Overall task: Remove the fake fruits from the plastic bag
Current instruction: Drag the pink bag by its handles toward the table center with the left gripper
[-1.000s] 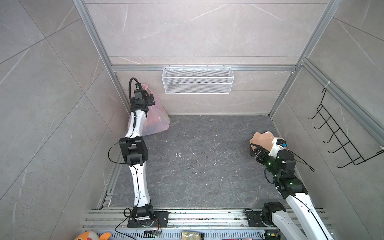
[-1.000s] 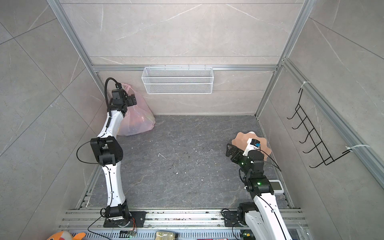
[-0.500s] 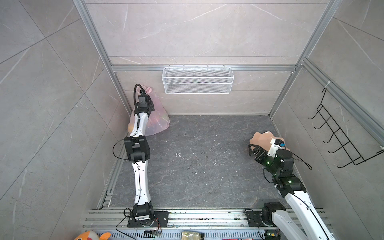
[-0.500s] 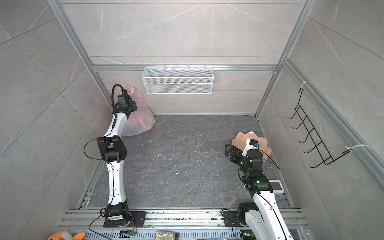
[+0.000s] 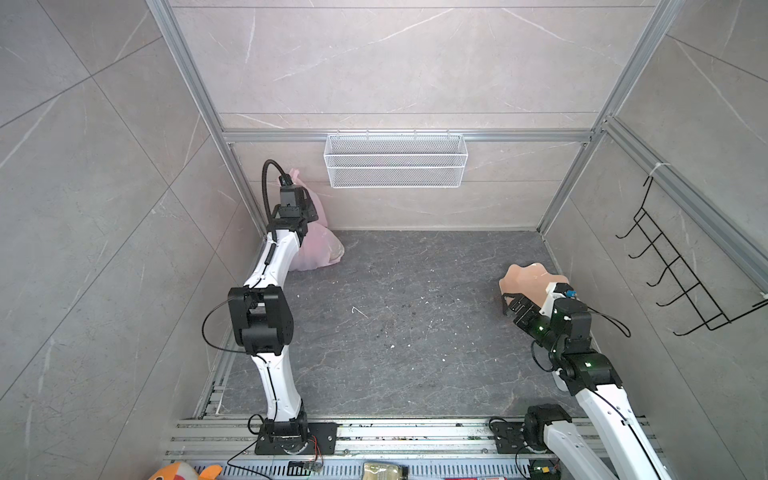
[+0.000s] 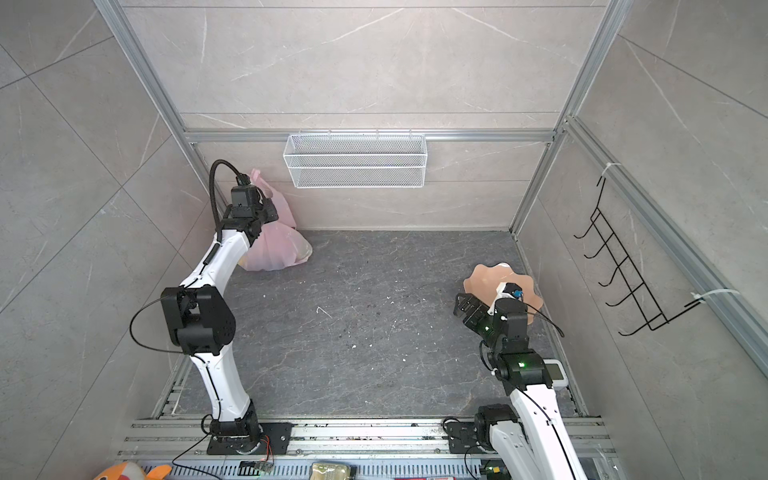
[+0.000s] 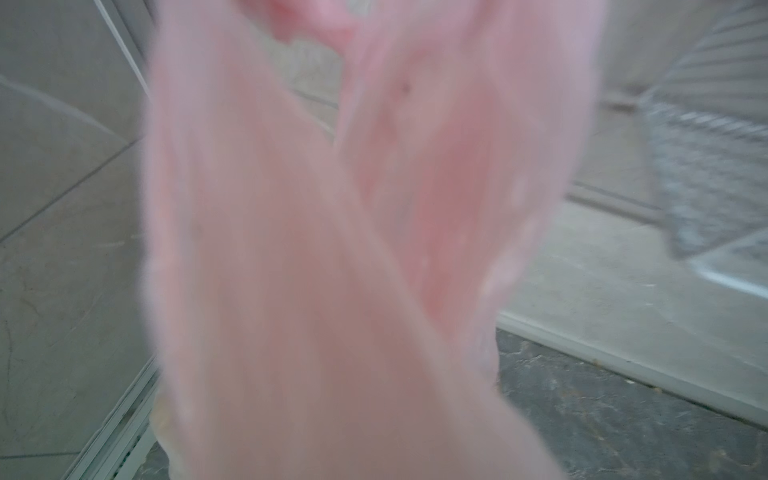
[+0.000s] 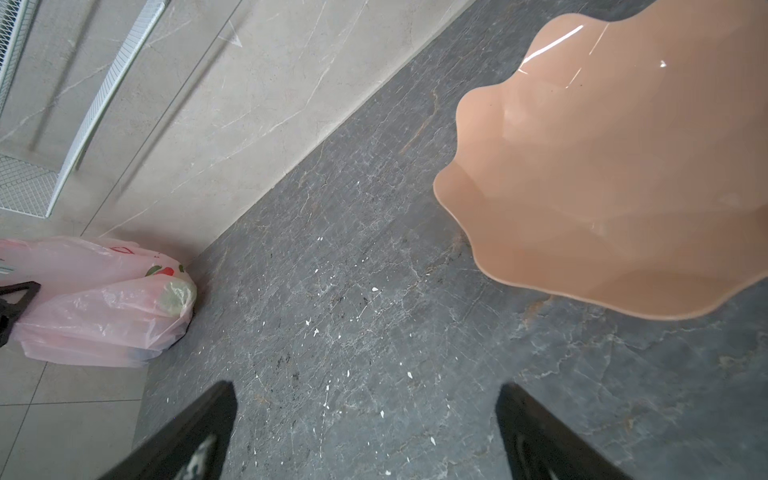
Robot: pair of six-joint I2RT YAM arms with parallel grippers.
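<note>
Left wrist view: pink film of plastic bag (image 7: 332, 257) fills lens, blurred; fingers unseen. Left hand (image 5: 306, 208), wide a second ago, now closed at bag's top, apparently pinching film. Bag rests on floor (image 5: 395, 316), well apart from plate (image 8: 602, 187). Fake fruits (image 8: 178, 296) inside, none out. Right hand (image 8: 365, 395) unchanged: fully open, empty, just beside plate. Grip looks made; lifting or tipping likely next.

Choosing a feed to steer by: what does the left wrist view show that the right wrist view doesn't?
Left wrist only: the thin translucent pink plastic bag close against the lens, blurred, no fruit discernible.
Right wrist only: the peach wavy-edged plate, the open right hand, a pale green fruit through the film.
Both: the bag, white wire mesh basket, dark grey stone floor.
</note>
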